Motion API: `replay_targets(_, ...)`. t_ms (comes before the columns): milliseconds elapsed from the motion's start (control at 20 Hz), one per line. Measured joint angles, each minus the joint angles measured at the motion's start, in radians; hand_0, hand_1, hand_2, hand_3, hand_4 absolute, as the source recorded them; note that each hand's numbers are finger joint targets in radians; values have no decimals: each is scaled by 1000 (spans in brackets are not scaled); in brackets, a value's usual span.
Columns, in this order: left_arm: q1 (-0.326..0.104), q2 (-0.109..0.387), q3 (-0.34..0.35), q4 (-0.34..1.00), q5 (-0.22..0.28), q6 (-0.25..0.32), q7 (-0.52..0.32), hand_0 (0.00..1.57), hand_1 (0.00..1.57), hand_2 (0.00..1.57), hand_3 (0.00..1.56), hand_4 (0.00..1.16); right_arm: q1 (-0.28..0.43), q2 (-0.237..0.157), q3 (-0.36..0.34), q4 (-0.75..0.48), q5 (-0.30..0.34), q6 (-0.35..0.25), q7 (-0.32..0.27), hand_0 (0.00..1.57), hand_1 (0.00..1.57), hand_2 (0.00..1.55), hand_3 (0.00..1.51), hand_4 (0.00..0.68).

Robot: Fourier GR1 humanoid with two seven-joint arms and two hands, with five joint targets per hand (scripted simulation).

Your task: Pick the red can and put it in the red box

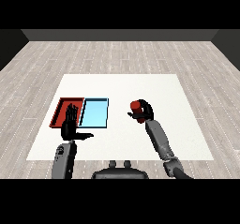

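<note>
The red can [136, 107] is up in the right hand [144, 111], a short cylinder with a bright red body, its top end peeking out above the black fingers. The right hand curls round it, fingers and thumb wrapped about its sides, so only the upper part and the lower end below the thumb show. Whether the can's base touches the white table [140, 85] or sits just above it cannot be told from here. It sits right of the table's middle, well apart from both trays.

Over on the left, the red tray [62, 107] and the light blue tray [96, 113] lie side by side, their long walls touching or nearly so. The blue tray's floor shows bare and pale. The red tray is partly covered: the left hand [71, 124] stands in front of it, fingers straight and spread upward, thumb stuck out to the right, holding nothing. What shows of the red floor has nothing on it.

Between the can and the blue tray's right wall lies an open stretch of white tabletop. The trays sit near the table's left edge; the farthest strip of the table is open all the way across. The right forearm [160, 141] comes in from the lower right, the left forearm [63, 160] from the lower left.
</note>
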Motion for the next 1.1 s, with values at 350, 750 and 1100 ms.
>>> replay_targets(350, 11, -12, -48, -52, -45, 20, 24, 0, 0, 0, 0, 0, 90, -29, 11, -272, -21, 16, 61, 1514, 1514, 1469, 1408, 641)
replay_targets(750, -5, -39, -136, -114, -57, 31, 133, 0, 0, 0, 0, 0, 219, -74, 11, -592, -62, 57, 108, 1438, 1438, 1410, 1381, 622)
replay_targets(1100, -46, -43, -257, -135, -123, 118, 238, 0, 0, 0, 0, 0, 191, 2, 208, -649, -9, -156, 133, 1442, 1442, 1415, 1383, 634)
